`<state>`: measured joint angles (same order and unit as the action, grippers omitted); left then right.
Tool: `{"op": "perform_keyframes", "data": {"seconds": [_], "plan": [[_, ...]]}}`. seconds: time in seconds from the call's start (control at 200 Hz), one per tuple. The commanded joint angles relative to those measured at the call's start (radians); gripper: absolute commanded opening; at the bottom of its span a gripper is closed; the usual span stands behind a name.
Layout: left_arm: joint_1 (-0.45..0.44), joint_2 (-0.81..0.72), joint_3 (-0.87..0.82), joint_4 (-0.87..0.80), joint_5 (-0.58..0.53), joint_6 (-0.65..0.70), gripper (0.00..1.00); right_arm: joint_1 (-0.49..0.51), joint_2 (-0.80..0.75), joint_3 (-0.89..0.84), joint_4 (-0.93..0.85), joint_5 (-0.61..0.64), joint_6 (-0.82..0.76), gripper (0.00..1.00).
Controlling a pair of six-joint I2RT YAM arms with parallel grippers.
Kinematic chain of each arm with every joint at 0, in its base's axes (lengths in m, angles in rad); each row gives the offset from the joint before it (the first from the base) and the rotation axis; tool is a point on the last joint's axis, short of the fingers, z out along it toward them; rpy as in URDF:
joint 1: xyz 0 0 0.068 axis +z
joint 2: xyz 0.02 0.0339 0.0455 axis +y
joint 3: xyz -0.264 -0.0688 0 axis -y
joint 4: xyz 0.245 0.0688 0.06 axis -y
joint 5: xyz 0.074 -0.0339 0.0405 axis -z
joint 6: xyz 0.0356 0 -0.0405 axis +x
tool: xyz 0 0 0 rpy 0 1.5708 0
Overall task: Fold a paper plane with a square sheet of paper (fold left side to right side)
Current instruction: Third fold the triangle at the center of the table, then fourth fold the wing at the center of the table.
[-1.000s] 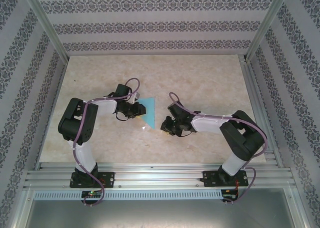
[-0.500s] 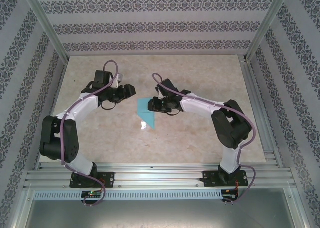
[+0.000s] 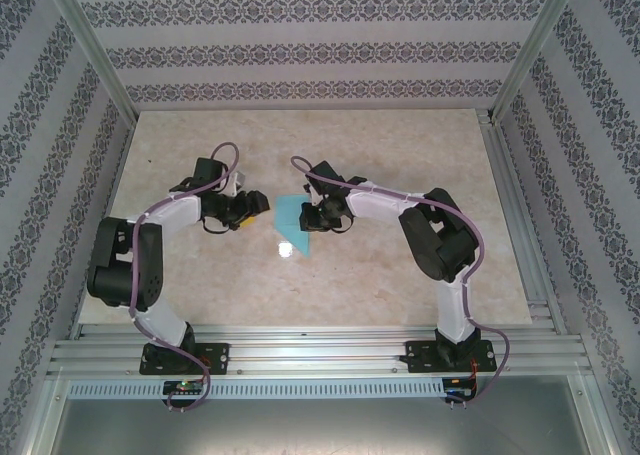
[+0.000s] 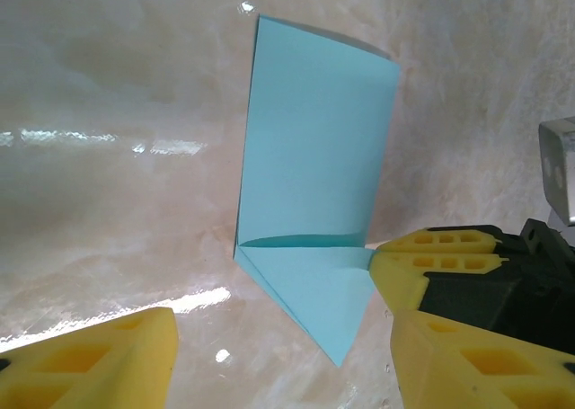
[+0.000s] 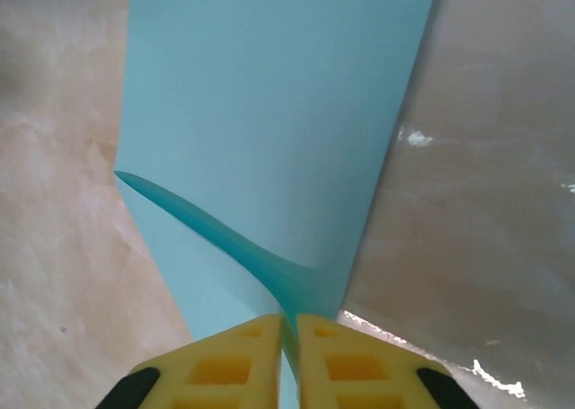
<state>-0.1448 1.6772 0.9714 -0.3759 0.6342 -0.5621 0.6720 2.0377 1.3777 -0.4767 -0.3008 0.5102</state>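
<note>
The paper sheet [image 3: 290,227] lies a little left of centre in the overhead view, already folded over, with a slanted flap at its lower end [image 4: 310,292]. A ridge of paper rises from the flat part toward the bottom of the right wrist view [image 5: 216,234].

The right gripper [image 5: 289,337] has its fingers clenched on that ridge at the sheet's edge. In the overhead view it [image 3: 313,217] sits at the sheet's right side. The left gripper [image 3: 254,207] sits just left of the sheet, fingers released [image 4: 90,364] and touching nothing.

The likely trouble is sliding. Nothing pins the sheet, so a pull from the right gripper would probably drag the whole sheet across the glossy top instead of turning a fold. The pinch also looks narrow and close to the edge. A thin sheet could slip out of it or buckle there, leaving a crooked crease. A hard tug might tear it.

The surface [image 3: 400,285] is pale marbled stone-look, shiny, with glare spots near the sheet. Walls [image 3: 300,45] with dark floral bands close the upper part and both sides of the frame. Aluminium rails [image 3: 310,347] run along the bottom.
</note>
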Motion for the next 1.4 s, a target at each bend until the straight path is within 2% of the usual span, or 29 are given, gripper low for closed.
{"op": "perform_keyframes", "data": {"seconds": [0.0, 0.11, 0.28, 0.545, 1.129, 1.269, 1.394], "plan": [[0.011, 0.036, 0.008, 0.014, 0.034, -0.004, 0.64, 0.004, 0.007, 0.031, -0.016, 0.002, -0.022, 0.07], [0.009, 0.068, 0.017, 0.017, 0.043, -0.005, 0.64, 0.001, 0.008, 0.03, -0.034, 0.018, -0.029, 0.04], [0.001, 0.122, 0.035, 0.048, 0.09, -0.033, 0.62, -0.005, 0.005, 0.024, -0.045, 0.029, -0.035, 0.03], [-0.035, 0.16, 0.062, 0.088, 0.098, -0.074, 0.58, -0.006, 0.007, 0.018, -0.034, 0.012, -0.029, 0.04], [-0.115, 0.264, 0.134, 0.134, 0.096, -0.124, 0.32, -0.007, 0.009, 0.007, -0.026, -0.001, -0.024, 0.05], [-0.128, 0.257, 0.136, 0.13, 0.086, -0.129, 0.18, -0.011, -0.023, 0.008, -0.044, 0.017, -0.033, 0.11], [-0.136, 0.22, 0.117, 0.118, 0.065, -0.141, 0.1, -0.027, -0.128, -0.031, -0.053, 0.053, -0.039, 0.26]]}}
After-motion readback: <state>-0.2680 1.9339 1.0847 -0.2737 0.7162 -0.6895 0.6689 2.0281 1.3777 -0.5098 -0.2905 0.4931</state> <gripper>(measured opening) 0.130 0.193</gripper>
